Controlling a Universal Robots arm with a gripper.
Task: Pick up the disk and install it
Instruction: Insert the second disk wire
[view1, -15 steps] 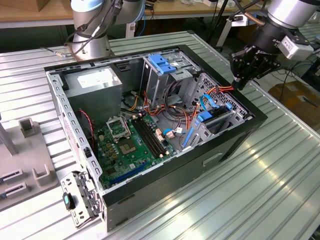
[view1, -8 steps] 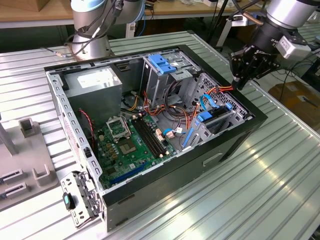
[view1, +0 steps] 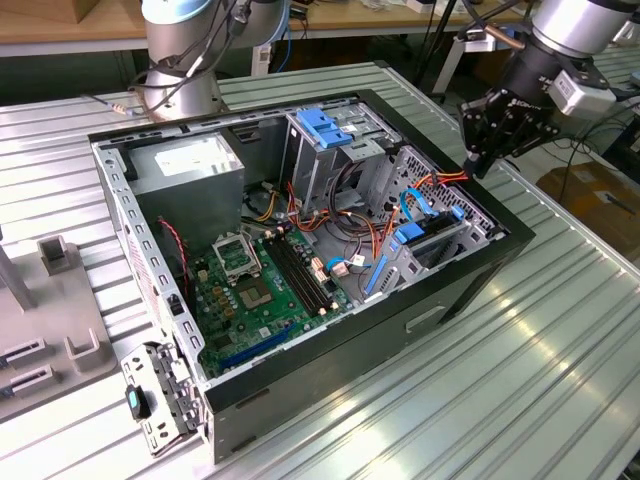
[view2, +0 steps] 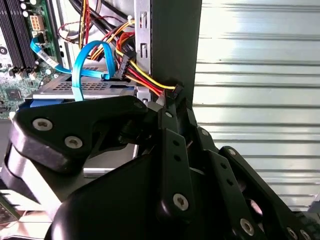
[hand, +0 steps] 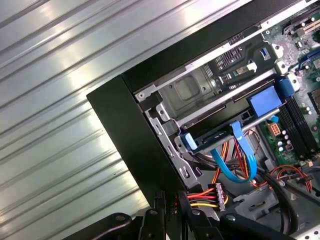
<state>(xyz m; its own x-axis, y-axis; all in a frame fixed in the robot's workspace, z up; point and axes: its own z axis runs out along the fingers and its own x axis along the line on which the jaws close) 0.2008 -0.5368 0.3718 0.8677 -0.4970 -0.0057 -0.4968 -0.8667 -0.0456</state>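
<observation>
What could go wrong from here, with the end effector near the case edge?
1. The end effector sits right at the red-and-yellow wires; it may snag or pull them.
2. It is close against the black case wall and might scrape it.
3. The blue cable loops beside the disk and could catch.

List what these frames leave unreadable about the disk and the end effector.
1. Disk: its label face, covered by the drive cage in the first wrist view; seating depth unclear.
2. End effector: any contact with the power cable, blocked by its own links in the second wrist view.
3. Arm: cut off by the exterior view's top edge.
</observation>
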